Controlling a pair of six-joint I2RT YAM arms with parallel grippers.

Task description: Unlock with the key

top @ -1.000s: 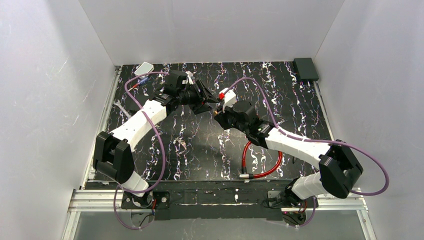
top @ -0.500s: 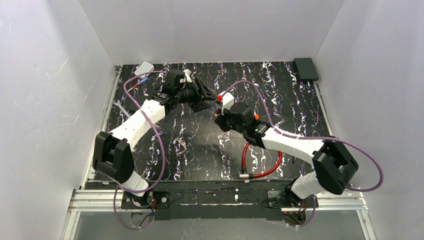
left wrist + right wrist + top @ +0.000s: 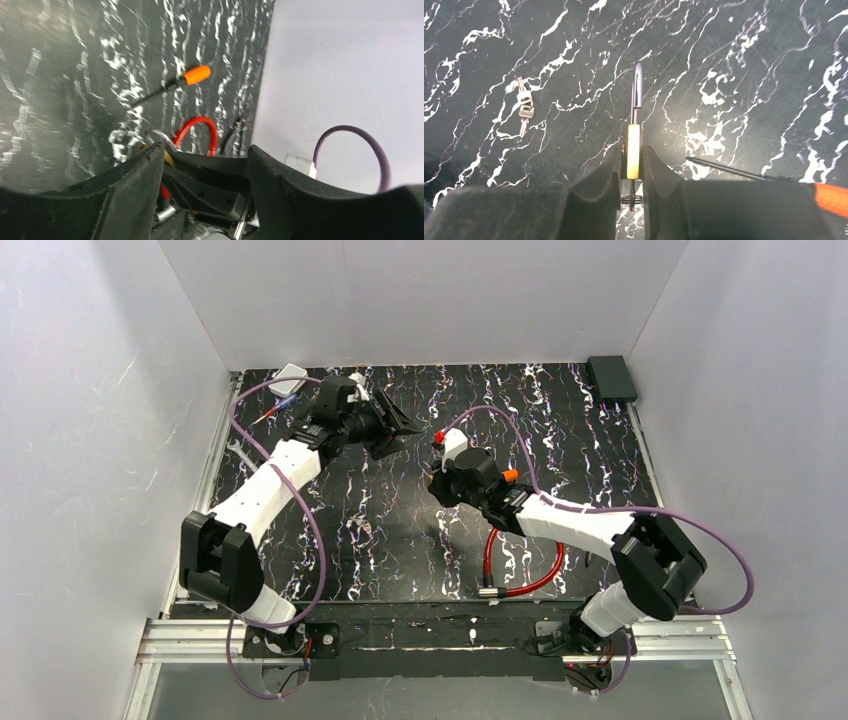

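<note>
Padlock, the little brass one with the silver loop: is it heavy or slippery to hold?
The small brass padlock looks solid metal, so probably heavy for its size. Likely stiff: its silver loop sticks straight out. Its smooth sides might slip in the right gripper.

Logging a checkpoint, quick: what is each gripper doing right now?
Left gripper: open, holding nothing.
Right gripper: closed on the brass padlock.
</note>
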